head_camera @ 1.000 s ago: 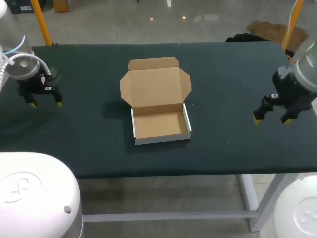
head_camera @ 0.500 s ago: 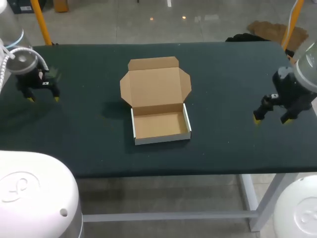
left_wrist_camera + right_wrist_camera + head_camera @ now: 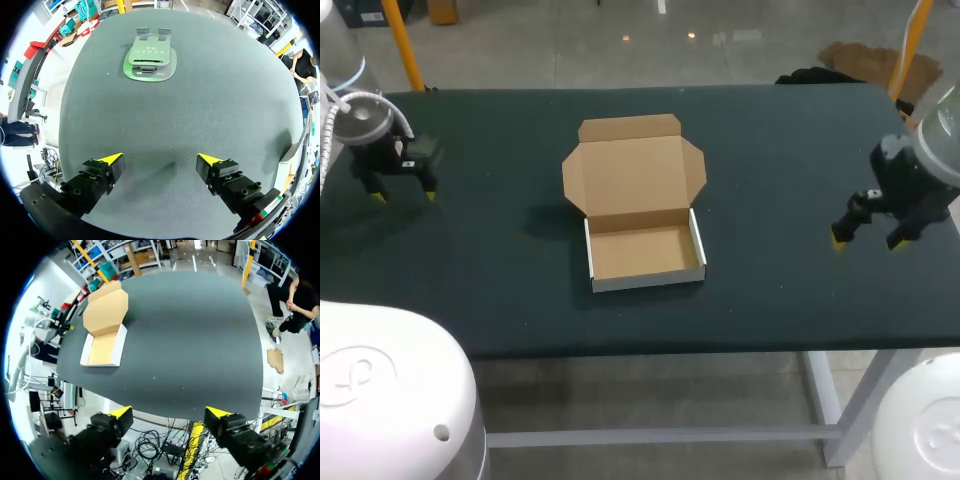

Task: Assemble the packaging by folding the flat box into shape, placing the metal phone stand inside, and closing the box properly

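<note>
Dark green matting covers the whole table (image 3: 770,150), plain and even from edge to edge. Cardboard is the only other material on it in the head view: 1 box (image 3: 640,215) sits near the middle, well apart from both arms. Its tray (image 3: 645,252) is already folded up, with 4 low walls, white on the outside and brown within, and nothing lies inside it. The lid (image 3: 633,175) is hinged to the tray's far wall and stands open, tilted back above the matting, its 2 side flaps and end tab spread out. The right wrist view shows the same box (image 3: 102,330) far ahead of that arm's fingers, tray open and bare.

The metal phone stand (image 3: 150,57) shows in the left wrist view, lying on the matting well ahead of the left gripper (image 3: 160,160), outside the box; I cannot make it out in the head view.

The left gripper (image 3: 404,196) hangs at the table's left end, fingers spread, grasping nothing. The right gripper (image 3: 867,240) hangs at the right end, its 2 yellow tips likewise released and apart, with nothing between them (image 3: 170,413).
</note>
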`<state>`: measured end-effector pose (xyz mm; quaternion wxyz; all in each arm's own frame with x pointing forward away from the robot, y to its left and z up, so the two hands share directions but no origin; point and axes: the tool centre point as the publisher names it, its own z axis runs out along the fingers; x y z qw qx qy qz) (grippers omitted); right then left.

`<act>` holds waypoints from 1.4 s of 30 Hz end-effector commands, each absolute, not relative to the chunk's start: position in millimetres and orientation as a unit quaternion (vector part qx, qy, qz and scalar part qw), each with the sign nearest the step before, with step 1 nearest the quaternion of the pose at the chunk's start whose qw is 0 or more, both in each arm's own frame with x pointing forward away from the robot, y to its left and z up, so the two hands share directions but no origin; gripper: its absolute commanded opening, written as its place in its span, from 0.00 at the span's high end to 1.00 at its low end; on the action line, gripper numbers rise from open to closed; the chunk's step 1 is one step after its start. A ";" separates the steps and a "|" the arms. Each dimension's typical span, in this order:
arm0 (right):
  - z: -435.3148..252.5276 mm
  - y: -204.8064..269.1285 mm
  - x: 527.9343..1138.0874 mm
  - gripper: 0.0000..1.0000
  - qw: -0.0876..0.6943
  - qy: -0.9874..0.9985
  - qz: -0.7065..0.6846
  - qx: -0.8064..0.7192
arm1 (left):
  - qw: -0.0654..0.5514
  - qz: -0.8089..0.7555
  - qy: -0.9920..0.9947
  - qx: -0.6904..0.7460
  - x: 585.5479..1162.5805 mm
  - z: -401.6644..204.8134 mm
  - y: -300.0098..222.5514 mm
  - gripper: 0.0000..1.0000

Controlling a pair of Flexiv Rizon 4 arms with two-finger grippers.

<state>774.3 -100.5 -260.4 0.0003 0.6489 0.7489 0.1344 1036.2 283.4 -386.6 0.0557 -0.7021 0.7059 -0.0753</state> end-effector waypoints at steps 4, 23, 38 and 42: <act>-258.7 -100.5 774.1 0.00 0.000 0.749 0.132 0.649 | 0.052 -0.070 0.711 -0.698 1047.3 -387.3 288.3 0.00; -258.7 -100.5 774.1 0.00 0.000 0.749 0.132 0.649 | 0.052 -0.065 0.723 -0.686 1075.3 -395.9 292.8 0.00; -258.7 -100.5 774.1 0.00 0.000 0.749 0.132 0.649 | 0.054 -0.062 0.725 -0.684 1097.3 -400.7 300.2 0.00; -258.7 -100.5 774.1 0.00 0.000 0.749 0.132 0.649 | 0.055 -0.061 0.726 -0.683 1102.8 -400.3 301.6 0.00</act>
